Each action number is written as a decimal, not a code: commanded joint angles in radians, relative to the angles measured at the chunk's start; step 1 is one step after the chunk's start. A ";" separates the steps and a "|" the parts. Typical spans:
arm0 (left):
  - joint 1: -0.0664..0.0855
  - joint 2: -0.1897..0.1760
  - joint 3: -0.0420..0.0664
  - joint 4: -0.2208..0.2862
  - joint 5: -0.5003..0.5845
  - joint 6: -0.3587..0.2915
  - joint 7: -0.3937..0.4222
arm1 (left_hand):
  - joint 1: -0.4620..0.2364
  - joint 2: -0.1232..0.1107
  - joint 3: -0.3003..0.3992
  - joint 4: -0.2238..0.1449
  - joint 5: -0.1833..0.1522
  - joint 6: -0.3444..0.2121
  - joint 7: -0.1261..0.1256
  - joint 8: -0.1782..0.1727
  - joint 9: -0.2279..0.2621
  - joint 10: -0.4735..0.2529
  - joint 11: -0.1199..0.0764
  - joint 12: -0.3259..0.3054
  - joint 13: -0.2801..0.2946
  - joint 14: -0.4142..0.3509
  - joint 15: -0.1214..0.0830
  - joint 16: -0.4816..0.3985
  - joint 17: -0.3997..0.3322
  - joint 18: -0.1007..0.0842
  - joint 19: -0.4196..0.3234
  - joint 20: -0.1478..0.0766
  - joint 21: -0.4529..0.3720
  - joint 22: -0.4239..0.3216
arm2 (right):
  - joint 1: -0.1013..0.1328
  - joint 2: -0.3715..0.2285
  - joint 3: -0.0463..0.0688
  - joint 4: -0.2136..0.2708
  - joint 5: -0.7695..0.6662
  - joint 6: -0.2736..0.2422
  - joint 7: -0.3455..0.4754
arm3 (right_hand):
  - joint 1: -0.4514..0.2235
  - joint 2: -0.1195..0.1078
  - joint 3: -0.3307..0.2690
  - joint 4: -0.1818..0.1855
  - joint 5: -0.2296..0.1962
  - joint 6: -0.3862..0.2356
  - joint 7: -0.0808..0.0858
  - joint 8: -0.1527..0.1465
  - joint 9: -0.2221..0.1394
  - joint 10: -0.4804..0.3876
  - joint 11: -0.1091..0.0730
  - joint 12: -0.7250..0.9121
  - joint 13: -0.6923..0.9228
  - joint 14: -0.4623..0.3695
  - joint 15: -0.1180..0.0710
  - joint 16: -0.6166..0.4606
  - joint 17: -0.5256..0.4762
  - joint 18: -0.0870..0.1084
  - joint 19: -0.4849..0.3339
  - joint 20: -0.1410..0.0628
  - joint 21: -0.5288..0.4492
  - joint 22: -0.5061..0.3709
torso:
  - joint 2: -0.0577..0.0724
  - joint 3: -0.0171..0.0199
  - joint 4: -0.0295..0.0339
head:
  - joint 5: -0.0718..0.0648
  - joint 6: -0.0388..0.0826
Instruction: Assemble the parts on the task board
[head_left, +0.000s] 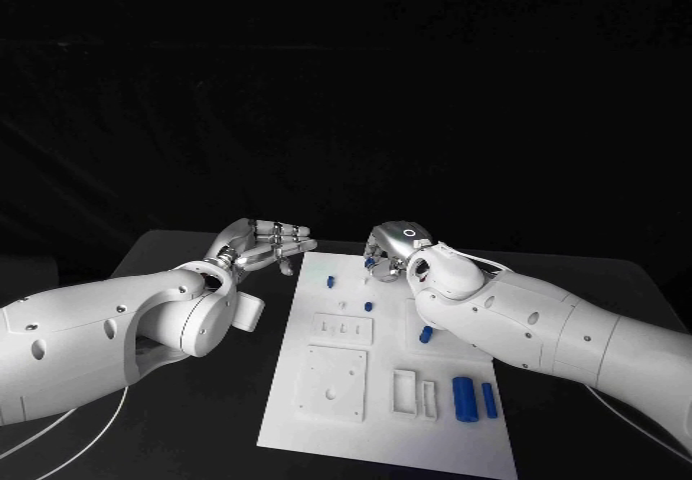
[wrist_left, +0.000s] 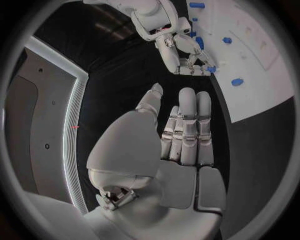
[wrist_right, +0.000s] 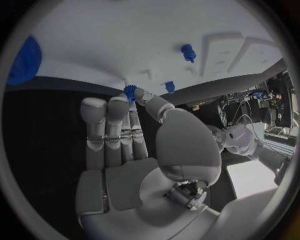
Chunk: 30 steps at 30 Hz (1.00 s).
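Head view shows you your right hand (head_left: 392, 247) pinching a small blue toothed part (wrist_right: 130, 92) at the white task board's (head_left: 433, 440) top edge, mid-frame, so next press it onto its peg, I think, while your left hand (head_left: 274, 243) waits, fingers straight, holding nothing.

The task board (head_left: 325, 400) lies mostly nearer than the two hands. The left hand (head_left: 267, 243) hovers just beyond its far left corner; the right hand (head_left: 392, 246) hangs over its far edge, parts (head_left: 472, 398) lying nearer.
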 joint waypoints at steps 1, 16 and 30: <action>0.003 0.003 0.001 0.001 0.005 0.011 0.009 | 0.000 -0.008 -0.001 0.006 -0.004 -0.004 0.000 0.002 0.000 -0.007 0.003 0.004 0.001 0.000 0.001 -0.007 0.001 0.004 -0.002 -0.001 -0.003 -0.001 | 0.000 0.004 0.000 -0.008 -0.006 0.026 0.011 | 0.011 0.003 -0.003 -0.001 0.000 0.009 0.000 0.005 0.008 0.005 0.000 0.005 0.001 0.002 -0.005 0.001 0.001 0.014 0.031 -0.004 -0.003 0.001 | 0.001 -0.0001 0.0003 | 0.000 -0.005; 0.003 0.005 0.001 -0.003 0.011 0.015 0.008 | -0.005 -0.011 -0.003 0.015 -0.032 -0.005 -0.001 0.002 0.000 -0.009 0.002 0.004 0.001 0.002 0.000 -0.007 0.004 0.004 -0.001 -0.002 0.001 -0.006 | -0.001 0.010 -0.002 -0.027 -0.006 0.035 0.014 | 0.010 0.004 -0.013 0.001 -0.008 0.002 0.002 0.004 0.005 -0.004 0.002 0.004 -0.003 0.002 -0.004 -0.002 0.000 0.014 0.034 -0.003 -0.019 0.012 | 0.000 -0.0026 0.0001 | 0.008 -0.007; 0.003 0.013 0.001 -0.008 0.011 0.015 0.005 | -0.004 -0.014 -0.001 0.020 -0.041 -0.008 -0.001 0.002 0.000 -0.012 0.003 0.004 0.001 0.001 -0.001 -0.008 0.005 0.003 -0.002 -0.002 0.001 -0.008 | -0.001 0.011 -0.005 -0.035 0.010 0.065 0.025 | 0.018 -0.026 -0.049 -0.023 0.012 -0.067 0.018 0.003 -0.026 -0.125 0.041 0.003 -0.027 0.000 0.028 -0.005 -0.005 0.026 0.032 0.025 -0.060 0.010 | 0.000 -0.0066 0.0034 | 0.011 -0.010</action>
